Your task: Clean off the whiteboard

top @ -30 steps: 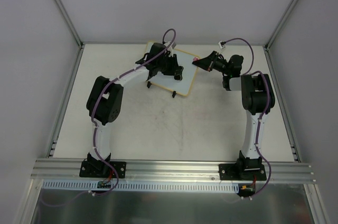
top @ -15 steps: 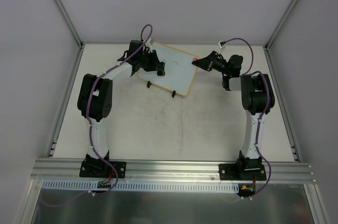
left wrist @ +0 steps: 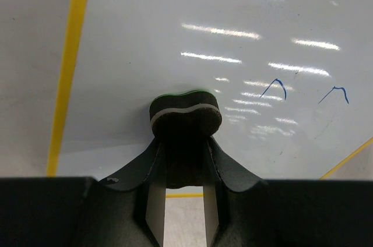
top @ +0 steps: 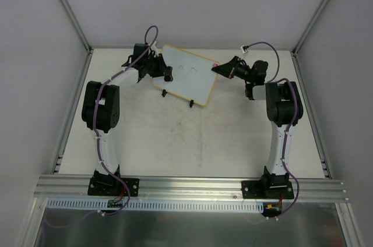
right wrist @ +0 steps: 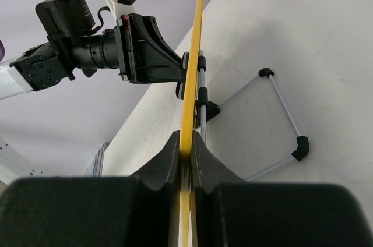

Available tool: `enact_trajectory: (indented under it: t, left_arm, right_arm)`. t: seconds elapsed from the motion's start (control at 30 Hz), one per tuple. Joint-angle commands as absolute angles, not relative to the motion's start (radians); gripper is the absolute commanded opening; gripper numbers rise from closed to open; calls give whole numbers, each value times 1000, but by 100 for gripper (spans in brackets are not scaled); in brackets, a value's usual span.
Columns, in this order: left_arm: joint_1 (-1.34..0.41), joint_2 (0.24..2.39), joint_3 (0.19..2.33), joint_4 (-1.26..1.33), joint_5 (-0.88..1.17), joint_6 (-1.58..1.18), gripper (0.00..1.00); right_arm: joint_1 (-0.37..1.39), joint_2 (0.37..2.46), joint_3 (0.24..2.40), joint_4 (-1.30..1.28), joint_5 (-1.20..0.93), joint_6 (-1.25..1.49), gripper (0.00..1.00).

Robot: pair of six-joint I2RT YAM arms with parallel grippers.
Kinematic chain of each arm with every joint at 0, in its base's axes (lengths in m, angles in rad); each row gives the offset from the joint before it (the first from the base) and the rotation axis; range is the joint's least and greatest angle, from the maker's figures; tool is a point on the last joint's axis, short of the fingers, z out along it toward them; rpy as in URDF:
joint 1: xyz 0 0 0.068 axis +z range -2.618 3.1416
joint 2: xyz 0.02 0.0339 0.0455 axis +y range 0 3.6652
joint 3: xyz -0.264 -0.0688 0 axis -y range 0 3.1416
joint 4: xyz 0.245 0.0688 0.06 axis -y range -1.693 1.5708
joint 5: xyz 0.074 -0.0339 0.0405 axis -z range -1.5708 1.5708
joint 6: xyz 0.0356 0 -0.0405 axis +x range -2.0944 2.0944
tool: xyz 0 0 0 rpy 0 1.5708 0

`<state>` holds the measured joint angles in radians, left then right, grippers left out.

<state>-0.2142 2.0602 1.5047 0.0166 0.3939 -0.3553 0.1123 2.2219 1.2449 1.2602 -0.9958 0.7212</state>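
The whiteboard [top: 189,84] stands tilted on its stand at the back of the table, with a yellow-looking frame [left wrist: 69,55]. Two small blue marks [left wrist: 274,87] remain on its white face [left wrist: 175,20]. My left gripper [top: 168,74] is shut on a dark felt eraser [left wrist: 185,113], which is pressed against the board near its left edge, left of the marks. My right gripper [top: 217,69] is shut on the board's right edge [right wrist: 187,113], seen edge-on in the right wrist view.
The board's wire stand with black feet [right wrist: 299,148] rests on the table behind it. Two black feet [top: 191,104] show at its near edge. Grey walls and aluminium posts close in the table. The left arm [right wrist: 87,55] shows beyond the board.
My left gripper has slid the eraser leftward across the board, from its middle to near its left edge. The right gripper and the board have not moved.
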Motion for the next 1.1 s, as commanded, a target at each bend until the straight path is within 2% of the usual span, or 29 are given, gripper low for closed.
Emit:
enact_trajectory:
  t: [0.0,0.43,1.07]
  left_arm:
    - [-199,2079,1476,-5,311,-330,0]
    - [-400,2078,1474,31,229,-342,0]
    - [-600,2092,1434,123,282,-442,0]
  right_arm:
    - [146,2141,1246,1532,-1123,732,0]
    - [146,2143,1247,1532,-1123,732,0]
    - [144,2145,1250,1532,-1121,733,0]
